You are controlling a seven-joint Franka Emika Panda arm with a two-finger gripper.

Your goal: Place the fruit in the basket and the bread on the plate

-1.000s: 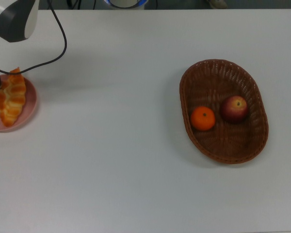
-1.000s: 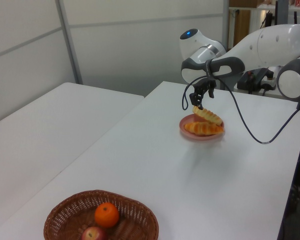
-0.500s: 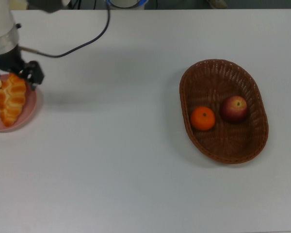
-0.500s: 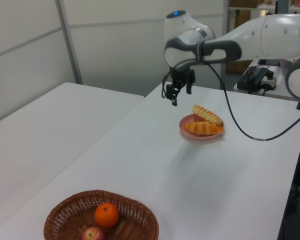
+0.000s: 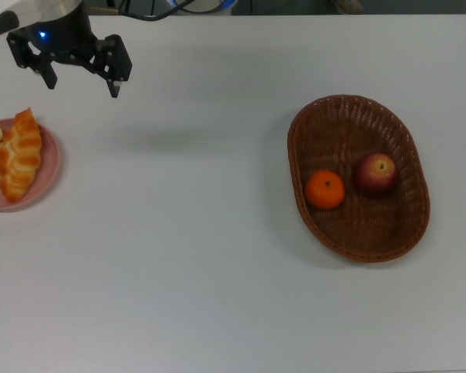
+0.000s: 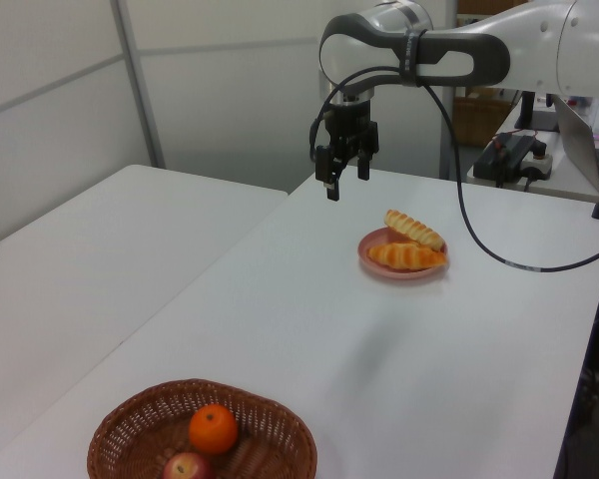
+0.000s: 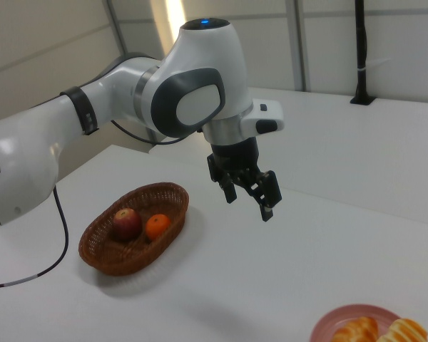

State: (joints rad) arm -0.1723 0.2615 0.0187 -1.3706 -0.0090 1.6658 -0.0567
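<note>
Fruit (image 5: 325, 189) in basket (image 5: 408, 230); bread (image 5: 19, 155) on plate (image 5: 48, 177); white table (image 5: 202, 256); end effector (image 5: 79, 78) released.

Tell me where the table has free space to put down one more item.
The white table is bare between the pink plate and the wicker basket, widest in the middle. The plate is crowded by two pastries. The basket has room beyond the mandarin and apple.

The setting is a robotics lab or test room. Plain white tables (image 6: 309, 329) stand against grey partition walls (image 6: 230, 90). A white robot arm (image 7: 128, 100) trails a black cable (image 6: 479, 239), and equipment sits on a side bench (image 6: 519, 155).
</note>
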